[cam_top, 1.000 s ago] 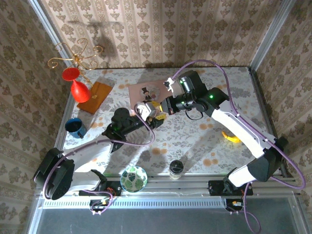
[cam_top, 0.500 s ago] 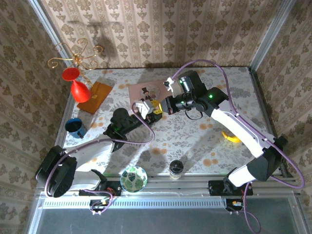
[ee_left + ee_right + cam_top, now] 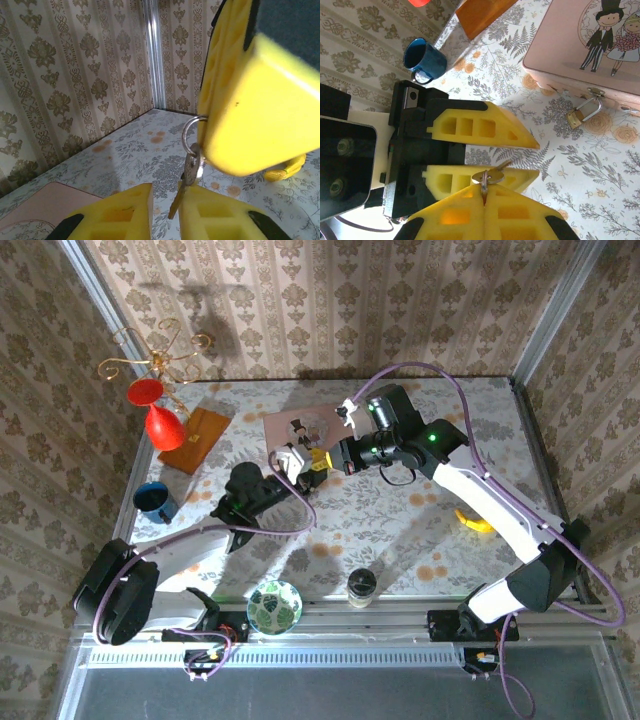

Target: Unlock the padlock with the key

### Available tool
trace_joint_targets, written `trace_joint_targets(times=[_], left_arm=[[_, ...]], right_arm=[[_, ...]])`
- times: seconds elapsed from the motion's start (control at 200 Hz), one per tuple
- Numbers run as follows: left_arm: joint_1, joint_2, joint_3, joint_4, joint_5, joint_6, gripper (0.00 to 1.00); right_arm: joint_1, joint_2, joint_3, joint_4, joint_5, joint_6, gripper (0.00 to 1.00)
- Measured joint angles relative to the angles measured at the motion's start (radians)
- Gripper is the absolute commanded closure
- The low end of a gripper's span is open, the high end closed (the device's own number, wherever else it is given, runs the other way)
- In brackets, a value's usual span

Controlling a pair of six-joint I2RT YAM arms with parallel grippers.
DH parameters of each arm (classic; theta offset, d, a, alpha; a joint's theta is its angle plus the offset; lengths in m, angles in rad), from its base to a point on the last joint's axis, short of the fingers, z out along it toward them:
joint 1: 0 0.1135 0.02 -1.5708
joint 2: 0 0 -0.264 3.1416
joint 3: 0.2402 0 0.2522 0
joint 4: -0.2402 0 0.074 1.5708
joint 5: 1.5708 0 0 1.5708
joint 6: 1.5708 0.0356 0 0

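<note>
- The right gripper (image 3: 484, 196) has its fingers pressed together, pinching the key ring (image 3: 483, 177) at the seam between them.
- The key (image 3: 496, 172) hangs from that ring, its blade pointing towards the left gripper (image 3: 535, 159).
- The left gripper's fingers (image 3: 480, 127) stand a little apart, with a narrow gap between them. The key lies at the inner edge of one finger, and the other finger is clear of it (so it is not pinched).
- In the left wrist view the key's blade (image 3: 177, 200) sits at the gap, close against the right-hand finger.
- The padlock (image 3: 575, 119) hangs by its shackle from the clasp on the front of the pink box (image 3: 570, 45). Its body lies on the table (image 3: 600, 165), just beside the box and well apart from the key.
- In the top view both grippers meet above the table, just in front of the box (image 3: 285, 425).
- A blue mug (image 3: 425, 60) stands near the table's left edge.
</note>
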Motion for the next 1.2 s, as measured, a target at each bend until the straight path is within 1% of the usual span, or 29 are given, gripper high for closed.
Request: trace_joint_targets(times=[0.045,0.1,0.125,0.185,0.225,0.32,0.426,0.556,0.586,0.676,0.781,0.861,0.951,1.046,1.077,1.157,1.197], left_arm=[[0.002,0.0,0.0,0.0,-0.001,-0.003,0.92],[0.004,-0.004,0.0,-0.003,0.007,0.002,0.97],[0.005,-0.008,0.0,-0.01,0.016,-0.002,1.0],[0.013,-0.026,0.001,-0.044,0.034,-0.007,1.0],[0.03,-0.042,0.005,-0.087,0.056,-0.009,1.0],[0.08,-0.075,0.058,-0.269,0.13,-0.004,1.0],[0.116,-0.111,0.159,-0.537,0.206,0.045,1.0],[0.118,-0.173,0.262,-0.878,0.272,0.156,1.0],[0.116,-0.184,0.286,-0.958,0.285,0.186,1.0],[0.108,-0.195,0.354,-1.16,0.306,0.263,1.0],[0.072,-0.183,0.446,-1.376,0.3,0.352,1.0],[0.023,-0.17,0.51,-1.506,0.274,0.417,1.0],[-0.024,-0.15,0.567,-1.613,0.236,0.472,1.0],[-0.04,-0.123,0.61,-1.691,0.194,0.505,1.0],[-0.041,-0.112,0.623,-1.711,0.182,0.513,1.0],[-0.042,-0.087,0.645,-1.744,0.162,0.525,1.0],[-0.042,-0.079,0.649,-1.751,0.154,0.528,1.0]], right_arm=[[0.0,0.0,0.0,0.0,0.0,0.0,0.99],[0.0,0.0,0.0,0.001,0.002,0.0,0.82],[0.0,0.001,0.0,0.003,0.005,-0.002,0.79],[-0.002,0.001,0.0,-0.01,0.01,-0.011,0.73],[-0.006,0.001,0.0,-0.019,0.013,-0.025,0.71],[-0.022,-0.002,0.0,-0.038,0.012,-0.063,0.67],[-0.053,-0.027,-0.006,-0.045,0.003,-0.121,0.66],[-0.07,-0.126,-0.069,-0.036,-0.026,-0.208,0.64],[-0.069,-0.153,-0.089,-0.029,-0.038,-0.231,0.62],[-0.068,-0.209,-0.131,-0.006,-0.073,-0.285,0.6],[-0.068,-0.237,-0.163,0.031,-0.124,-0.33,0.62],[-0.064,-0.239,-0.186,0.063,-0.173,-0.354,0.63],[-0.06,-0.232,-0.204,0.084,-0.233,-0.37,0.63],[-0.049,-0.208,-0.204,0.102,-0.306,-0.387,0.52],[-0.046,-0.198,-0.204,0.104,-0.326,-0.392,0.51],[-0.04,-0.166,-0.204,0.109,-0.373,-0.397,0.62],[-0.039,-0.147,-0.204,0.108,-0.397,-0.407,0.63]])
